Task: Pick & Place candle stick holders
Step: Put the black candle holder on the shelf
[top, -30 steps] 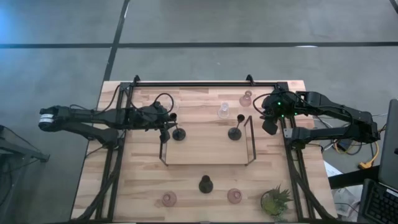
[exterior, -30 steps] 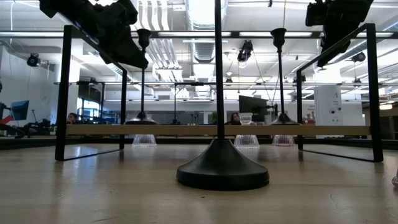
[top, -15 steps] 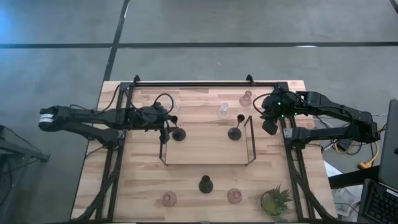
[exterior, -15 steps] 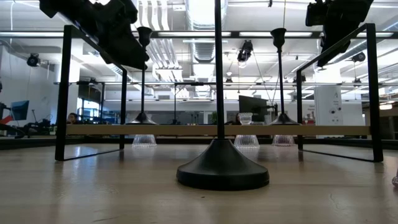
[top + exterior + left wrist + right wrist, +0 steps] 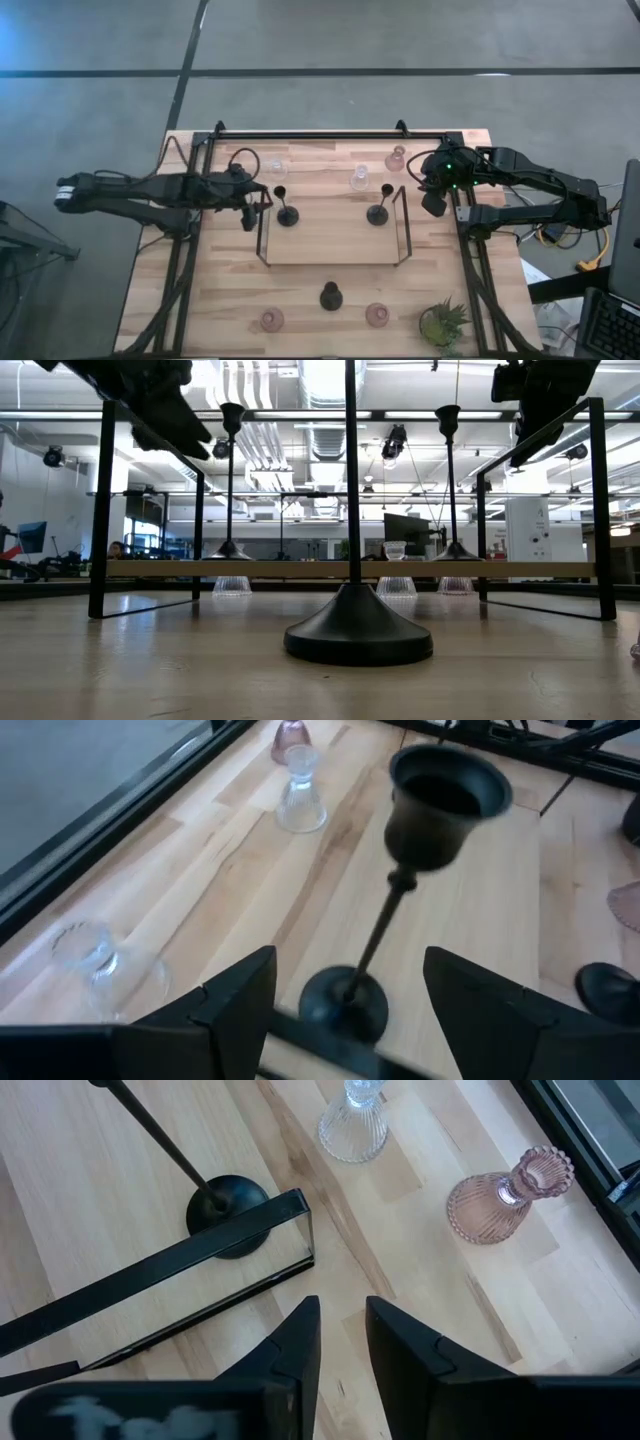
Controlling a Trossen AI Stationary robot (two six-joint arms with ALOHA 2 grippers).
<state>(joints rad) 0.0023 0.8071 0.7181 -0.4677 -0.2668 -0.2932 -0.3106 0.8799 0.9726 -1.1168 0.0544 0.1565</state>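
Three holders line the desk's [image 5: 230,300] near edge: a black candle stick holder [image 5: 331,296] between two pink glass ones [image 5: 272,320], with bare wood around. On the raised shelf [image 5: 330,245] stand two black stemmed holders [image 5: 288,214]. The left tool [image 5: 249,212] hangs partly open, empty, just outside the shelf's left rail; the right tool [image 5: 434,203], fingers narrowly parted and empty, hovers near the far pink holder [image 5: 396,160].

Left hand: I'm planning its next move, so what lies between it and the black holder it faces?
Only the shelf frame's black bar lies between the left hand and the black holder; the left wrist view shows it crossing before the holder's base.
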